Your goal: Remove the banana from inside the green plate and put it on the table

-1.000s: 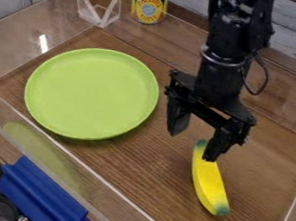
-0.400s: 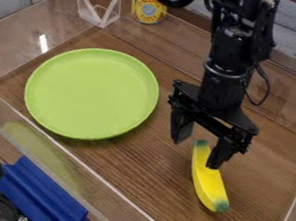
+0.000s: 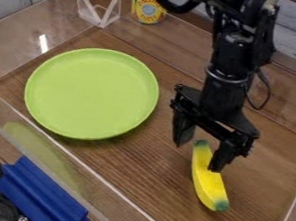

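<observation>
The yellow banana (image 3: 208, 183) lies on the brown wooden table (image 3: 129, 176), to the right of the green plate (image 3: 91, 92), with its green-dark tip toward the front. The plate holds nothing. My black gripper (image 3: 204, 144) hangs open just above the banana's far end, one finger on each side of it, with nothing held between them.
Clear acrylic walls (image 3: 20, 27) ring the tabletop. A blue block (image 3: 40, 199) sits at the front left corner. A yellow can (image 3: 149, 8) stands at the back, next to a clear stand (image 3: 95, 14).
The gripper has shifted slightly right and downward, toward the banana, staying open. The banana and plate have not moved.
</observation>
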Motion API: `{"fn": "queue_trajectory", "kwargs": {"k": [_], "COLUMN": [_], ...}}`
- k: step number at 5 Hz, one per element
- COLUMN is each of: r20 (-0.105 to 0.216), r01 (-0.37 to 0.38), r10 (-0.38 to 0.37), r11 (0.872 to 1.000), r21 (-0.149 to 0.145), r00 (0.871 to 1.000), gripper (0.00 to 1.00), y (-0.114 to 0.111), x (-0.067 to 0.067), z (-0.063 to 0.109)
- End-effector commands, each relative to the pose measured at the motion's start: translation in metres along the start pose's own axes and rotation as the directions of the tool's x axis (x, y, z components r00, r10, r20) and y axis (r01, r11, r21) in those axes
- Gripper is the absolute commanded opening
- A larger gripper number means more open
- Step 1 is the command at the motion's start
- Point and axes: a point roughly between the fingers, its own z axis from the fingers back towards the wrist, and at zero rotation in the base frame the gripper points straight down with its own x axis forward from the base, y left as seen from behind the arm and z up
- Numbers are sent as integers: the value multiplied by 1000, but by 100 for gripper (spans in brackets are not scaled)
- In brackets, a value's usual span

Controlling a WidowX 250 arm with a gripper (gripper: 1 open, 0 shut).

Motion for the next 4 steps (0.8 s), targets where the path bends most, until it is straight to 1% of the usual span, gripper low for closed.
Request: {"fn": "queue_trajectory", "kwargs": {"k": [1,2,4], "r20": [30,29,23], "r01": [12,11,7], "r10": [-12,-11,-7], "r11": [1000,1000,1000], "r21": [-3,-3,2], "r00": [999,1000,1000], "gripper": [100,0,0], "y": [-3,-3,1], "x": [4,5,2], "z": [5,4,6]}}
